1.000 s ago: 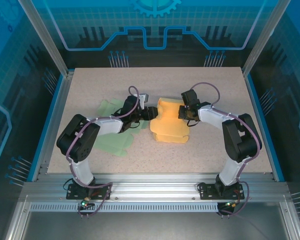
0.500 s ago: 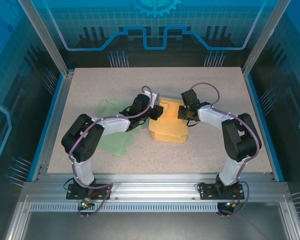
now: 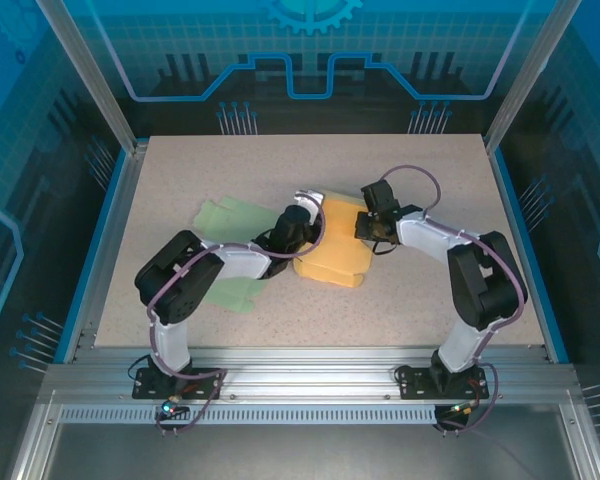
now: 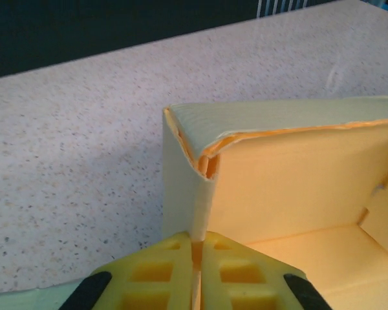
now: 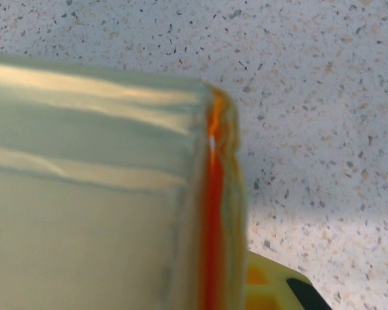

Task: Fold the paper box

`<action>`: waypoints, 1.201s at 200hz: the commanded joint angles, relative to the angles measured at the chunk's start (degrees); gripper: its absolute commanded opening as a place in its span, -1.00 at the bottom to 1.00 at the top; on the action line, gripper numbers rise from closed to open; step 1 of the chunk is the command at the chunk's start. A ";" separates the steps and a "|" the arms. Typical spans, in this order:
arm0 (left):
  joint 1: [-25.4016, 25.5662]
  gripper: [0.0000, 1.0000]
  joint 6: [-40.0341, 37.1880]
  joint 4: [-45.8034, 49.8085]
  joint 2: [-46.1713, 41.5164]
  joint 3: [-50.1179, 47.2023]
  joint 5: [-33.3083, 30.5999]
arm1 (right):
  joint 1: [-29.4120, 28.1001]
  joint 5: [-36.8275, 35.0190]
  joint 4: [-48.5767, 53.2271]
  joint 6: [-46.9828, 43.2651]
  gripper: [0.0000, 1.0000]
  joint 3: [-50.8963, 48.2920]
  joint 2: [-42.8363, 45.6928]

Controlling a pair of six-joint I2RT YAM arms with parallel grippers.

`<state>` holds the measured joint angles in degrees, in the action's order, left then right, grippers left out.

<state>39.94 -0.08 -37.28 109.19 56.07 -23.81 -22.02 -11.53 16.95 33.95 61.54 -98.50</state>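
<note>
The yellow paper box sits partly folded in the middle of the table, its walls raised. My left gripper is at the box's left wall, near the far corner. In the left wrist view that gripper is shut on the upright wall edge, and the box's inside opens to the right. My right gripper holds the box's right wall. In the right wrist view the wall is close and blurred, with its doubled edge against my yellow finger.
Pale green paper sheets lie left of the box, one further back and one nearer, partly under my left arm. The speckled tabletop is ringed by a blue rim and metal frame posts.
My left gripper has stayed at the box's left wall and closed on it. The box has shifted slightly. The right gripper has kept its hold.
</note>
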 commanded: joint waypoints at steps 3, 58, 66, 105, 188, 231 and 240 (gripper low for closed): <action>3.36 -0.99 -6.78 -11.35 1.95 -0.70 -11.67 | -2.81 3.38 0.51 2.27 -1.00 -0.60 3.29; 4.39 -1.00 -3.18 -5.38 3.14 2.96 -26.45 | -4.16 4.52 0.50 4.67 -1.00 -0.61 3.25; 4.40 -1.00 -2.30 -4.58 3.15 3.14 -27.04 | -4.38 4.93 0.25 4.95 -1.00 -0.54 2.99; 3.62 -1.00 6.59 7.33 3.63 8.09 -31.69 | -5.22 6.72 -0.91 5.92 -1.00 0.54 1.09; 2.11 -0.84 16.27 17.10 -0.60 8.76 -18.42 | -5.64 4.72 2.65 4.85 -1.00 4.10 -1.69; 2.13 -0.26 20.57 19.77 -6.66 4.47 -7.85 | -4.81 4.39 7.47 3.61 -1.00 5.48 -1.69; 2.09 -0.13 20.79 20.33 -8.06 3.98 -5.54 | -4.53 4.73 8.72 3.09 -1.00 6.07 -1.85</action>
<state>42.26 16.99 -19.05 106.43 61.82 -38.50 -26.24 -8.43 21.02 39.16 64.82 -99.94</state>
